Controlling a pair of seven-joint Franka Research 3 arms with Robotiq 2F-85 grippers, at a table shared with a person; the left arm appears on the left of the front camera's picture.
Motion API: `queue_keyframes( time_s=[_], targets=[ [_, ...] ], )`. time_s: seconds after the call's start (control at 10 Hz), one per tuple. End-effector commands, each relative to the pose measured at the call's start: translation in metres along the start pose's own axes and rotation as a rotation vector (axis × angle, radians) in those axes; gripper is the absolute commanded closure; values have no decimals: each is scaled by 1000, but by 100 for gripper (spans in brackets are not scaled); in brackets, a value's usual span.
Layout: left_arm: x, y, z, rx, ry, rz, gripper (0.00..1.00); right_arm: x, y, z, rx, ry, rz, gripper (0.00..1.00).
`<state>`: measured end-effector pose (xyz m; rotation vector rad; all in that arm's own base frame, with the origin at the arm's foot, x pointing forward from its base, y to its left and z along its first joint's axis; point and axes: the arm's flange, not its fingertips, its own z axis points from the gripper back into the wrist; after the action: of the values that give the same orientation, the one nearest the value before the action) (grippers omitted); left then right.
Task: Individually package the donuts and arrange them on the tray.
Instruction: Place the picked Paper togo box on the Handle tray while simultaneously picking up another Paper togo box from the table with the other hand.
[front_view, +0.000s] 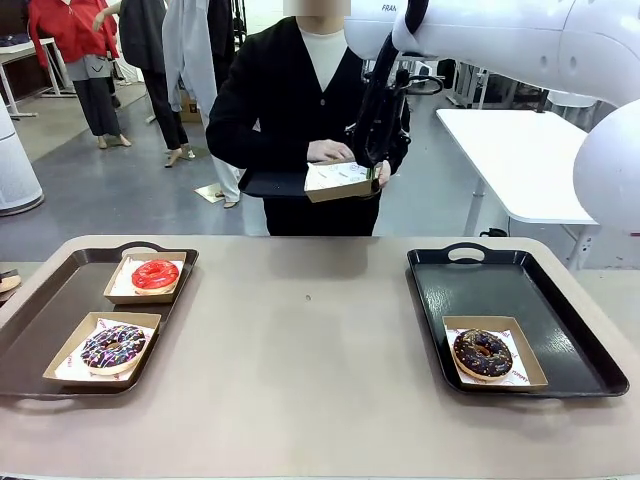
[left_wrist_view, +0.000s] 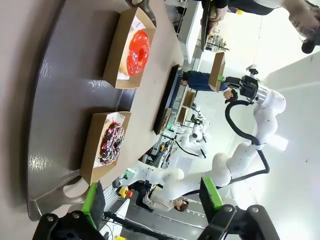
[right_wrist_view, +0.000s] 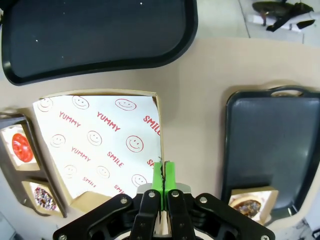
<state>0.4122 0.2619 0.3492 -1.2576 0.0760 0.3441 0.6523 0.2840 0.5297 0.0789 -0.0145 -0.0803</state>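
Front view: three donuts show, each in its own open cardboard box lined with printed paper. On the dark tray (front_view: 45, 320) at lower left sit two: the red-glazed donut (front_view: 155, 275) in the farther box and the sprinkled chocolate donut (front_view: 113, 346) in the nearer one. On the black tray (front_view: 570, 310) at lower right, the dark chocolate donut (front_view: 483, 354) lies in one box near the tray's front edge. All three lie flat, holes facing up. Both trays have their long axes running from the near bench (front_view: 310, 350) edge toward the far side. A fourth box, the paper-lined box (front_view: 342, 181), is held at upper centre between the person's hands (front_view: 328, 151) and the right gripper (front_view: 372, 155); no donut can be seen in it.

Left wrist view: the left gripper (left_wrist_view: 152, 197) stands spread, green pads (left_wrist_view: 210, 194) wide apart, holding nothing. The same two donuts on the dark tray appear at upper left, red above sprinkled.

Right wrist view: the right gripper (right_wrist_view: 163, 175) is pressed together, pinching the edge of the paper-lined box, whose smiley-printed paper fills the middle left. Below, small, the red and sprinkled donuts sit at the left edge and the dark chocolate one at lower right
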Motion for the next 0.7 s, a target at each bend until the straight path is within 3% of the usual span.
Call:
queue_keyframes(
  time_s=[0.0, 0.6],
  targets=[
    [-1, 3, 0, -5, -35, -30, 0, 14, 11, 10, -6, 22, -16, 100],
    [0, 0, 1, 2, -4, 0, 0, 1, 0, 0, -3, 8, -1, 100]
  ],
)
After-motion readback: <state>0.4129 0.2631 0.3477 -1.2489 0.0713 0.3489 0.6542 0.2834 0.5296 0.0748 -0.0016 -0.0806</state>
